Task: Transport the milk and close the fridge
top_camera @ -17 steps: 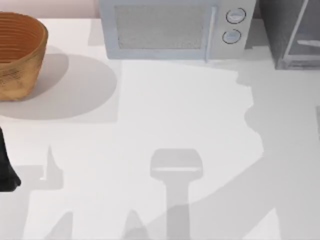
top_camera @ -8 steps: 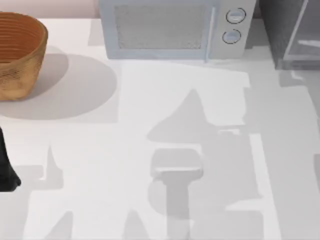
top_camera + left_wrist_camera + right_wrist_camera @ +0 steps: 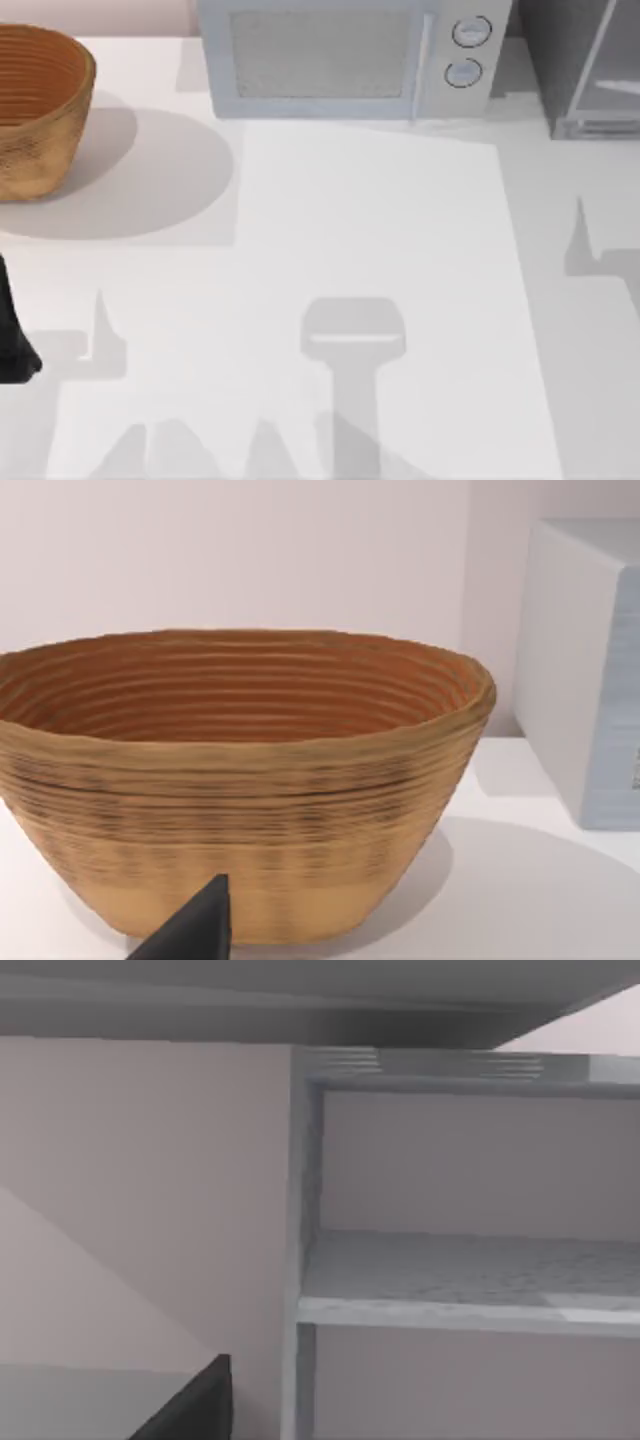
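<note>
The fridge (image 3: 562, 62) stands at the table's back right corner, a dark-grey speckled cabinet with a light grey framed door panel (image 3: 612, 72). The right wrist view faces the fridge from close by. It shows a light grey upright frame (image 3: 303, 1240) and a pale shelf (image 3: 460, 1285) behind it. A dark part of my right gripper (image 3: 195, 1405) sits at that picture's lower edge. The milk is out of view. My left arm (image 3: 12, 335) is parked at the table's left edge, and its gripper (image 3: 192, 932) points at a wicker basket.
A brown wicker basket (image 3: 35, 105) stands at the back left. It also appears large in the left wrist view as the basket (image 3: 235, 780). A light grey microwave (image 3: 345, 58) with two round knobs occupies the back middle. Arm shadows lie on the white table (image 3: 380, 230).
The large shadow that crossed the table's middle and right half a second ago is gone; a narrow shadow now lies near the right edge. The left arm has not moved.
</note>
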Robot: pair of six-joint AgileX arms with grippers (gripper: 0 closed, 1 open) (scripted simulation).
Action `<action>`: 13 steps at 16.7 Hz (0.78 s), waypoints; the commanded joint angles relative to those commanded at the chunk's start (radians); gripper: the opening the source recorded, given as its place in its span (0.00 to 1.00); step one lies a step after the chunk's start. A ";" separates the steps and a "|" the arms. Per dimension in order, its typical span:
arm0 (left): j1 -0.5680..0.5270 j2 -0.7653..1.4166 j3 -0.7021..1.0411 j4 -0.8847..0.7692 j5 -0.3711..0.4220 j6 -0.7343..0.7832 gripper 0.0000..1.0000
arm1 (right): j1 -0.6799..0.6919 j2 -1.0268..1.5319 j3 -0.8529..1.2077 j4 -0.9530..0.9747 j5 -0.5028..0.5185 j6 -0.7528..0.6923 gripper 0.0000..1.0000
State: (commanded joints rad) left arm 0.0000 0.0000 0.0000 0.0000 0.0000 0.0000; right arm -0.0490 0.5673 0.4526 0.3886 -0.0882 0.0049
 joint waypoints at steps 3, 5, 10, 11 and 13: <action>0.000 0.000 0.000 0.000 0.000 0.000 1.00 | 0.017 -0.281 -0.181 -0.146 0.034 -0.003 1.00; 0.000 0.000 0.000 0.000 0.000 0.000 1.00 | 0.029 -0.415 -0.297 -0.244 0.056 -0.005 1.00; 0.000 0.000 0.000 0.000 0.000 0.000 1.00 | 0.049 -0.566 -0.450 -0.386 0.088 -0.005 1.00; 0.000 0.000 0.000 0.000 0.000 0.000 1.00 | 0.049 -0.567 -0.453 -0.389 0.088 -0.005 1.00; 0.000 0.000 0.000 0.000 0.000 0.000 1.00 | 0.049 -0.567 -0.453 -0.389 0.088 -0.005 1.00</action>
State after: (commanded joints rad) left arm 0.0000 0.0000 0.0000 0.0000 0.0000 0.0000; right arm 0.0000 0.0000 0.0000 0.0000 0.0000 0.0000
